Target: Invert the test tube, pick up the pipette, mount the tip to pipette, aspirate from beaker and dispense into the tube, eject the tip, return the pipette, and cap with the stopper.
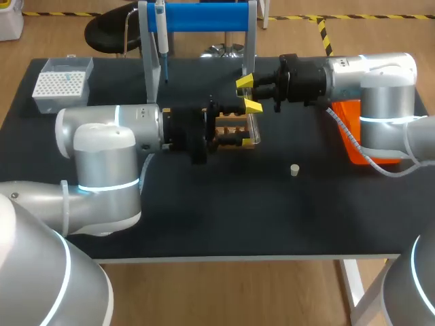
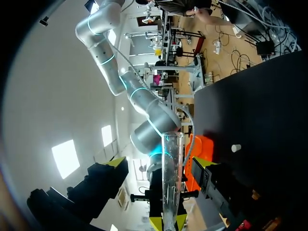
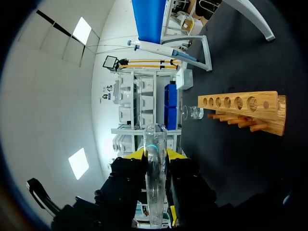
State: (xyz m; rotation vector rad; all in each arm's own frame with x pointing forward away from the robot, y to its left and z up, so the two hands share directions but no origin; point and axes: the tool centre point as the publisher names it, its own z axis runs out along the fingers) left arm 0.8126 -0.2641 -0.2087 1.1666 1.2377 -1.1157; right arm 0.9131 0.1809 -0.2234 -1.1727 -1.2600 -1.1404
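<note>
"Glass tube (image 3: 154, 175) is my worry here. From my desk I see the right gripper (image 3: 155, 154) pinching it near the rounded end, both yellow tips against it, so most of its length sticks out unsupported."

"And your left gripper (image 2: 158, 162)?"

"Spread wide, holding nothing. Its fingers sit one above and one below the tube's mouth half, clear of the glass. If I close them off-centre, I'd judge one finger pushes first and swivels the tube in the right's pinch, or slides it out. Then it drops on the wooden rack (image 3: 240, 102) or the table (image 1: 204, 217) beneath, and it may break."

"Which way does it point?"

"It hangs above the rack, lying about level. Its long axis runs from the blue stand (image 1: 204, 17) side back toward the near edge where my arms are based. The open mouth faces that near edge and the rounded end faces the stand. So it points neither up nor down, as I read it."
</note>
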